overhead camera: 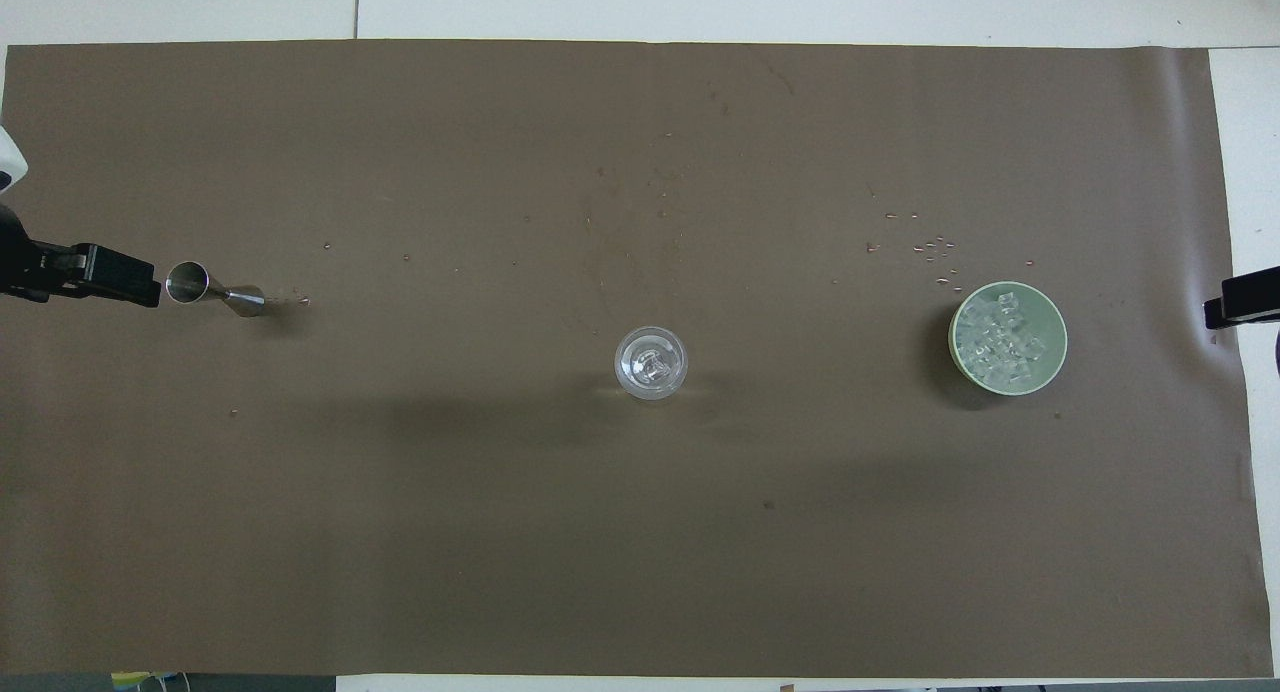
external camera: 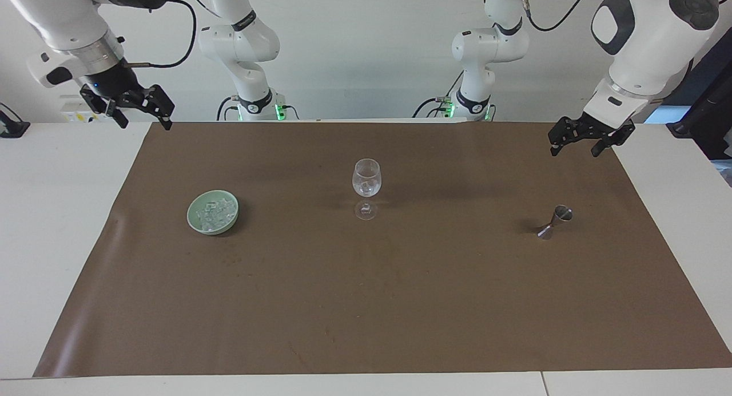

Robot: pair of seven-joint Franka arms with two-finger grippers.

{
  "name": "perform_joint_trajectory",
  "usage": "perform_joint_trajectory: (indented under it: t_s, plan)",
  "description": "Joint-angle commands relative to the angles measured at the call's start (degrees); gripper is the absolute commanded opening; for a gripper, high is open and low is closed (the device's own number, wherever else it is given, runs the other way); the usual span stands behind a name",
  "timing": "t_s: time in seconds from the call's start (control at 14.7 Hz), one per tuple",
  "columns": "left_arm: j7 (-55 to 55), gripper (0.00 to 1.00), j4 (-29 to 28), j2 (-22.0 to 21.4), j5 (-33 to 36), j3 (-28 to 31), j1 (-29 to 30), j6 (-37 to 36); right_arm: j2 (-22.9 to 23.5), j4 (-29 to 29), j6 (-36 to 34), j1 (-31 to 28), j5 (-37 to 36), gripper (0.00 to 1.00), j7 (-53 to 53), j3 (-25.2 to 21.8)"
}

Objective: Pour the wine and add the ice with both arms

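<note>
Facing view: wine glass (external camera: pixel 366 188) standing upright mid-mat; green bowl (external camera: pixel 213 212) holding ice (external camera: pixel 215 213) toward the right arm's end of the brown mat (external camera: pixel 366 304); steel jigger (external camera: pixel 555 222) toward the left arm's end. Right gripper (external camera: pixel 144 111) hanging over the mat's corner, fingers spread, empty. Left gripper (external camera: pixel 576 143) hovering open and empty (nearer the jigger).

Overhead view: left gripper (overhead camera: pixel 120 278) hovering high off the jigger's rim end, in line with its long axis. Right gripper (overhead camera: pixel 1240 307) showing at the mat edge beside the bowl (overhead camera: pixel 1056 367).
</note>
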Motion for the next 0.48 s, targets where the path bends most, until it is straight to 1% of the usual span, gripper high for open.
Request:
perform_joint_trajectory:
  t_s: [0.0,0.2,0.41]
  plan:
    - [-0.5,1.0,-1.7,-1.5,1.2,0.1,0.0,0.7,-0.9,-0.7,-0.1,-1.4,0.4,1.0,-1.0,1.1]
    - [-0.5,1.0,-1.7,-1.5,1.2,0.1,0.0,0.7,-0.9,-0.7,-0.1,-1.4,0.4,1.0,-1.1,1.2]
    - [-0.5,1.0,-1.5,-1.5,1.1,0.1,0.0,0.7,-0.9,-0.4,-0.3,-1.5,0.4,1.0,-1.0,2.5]
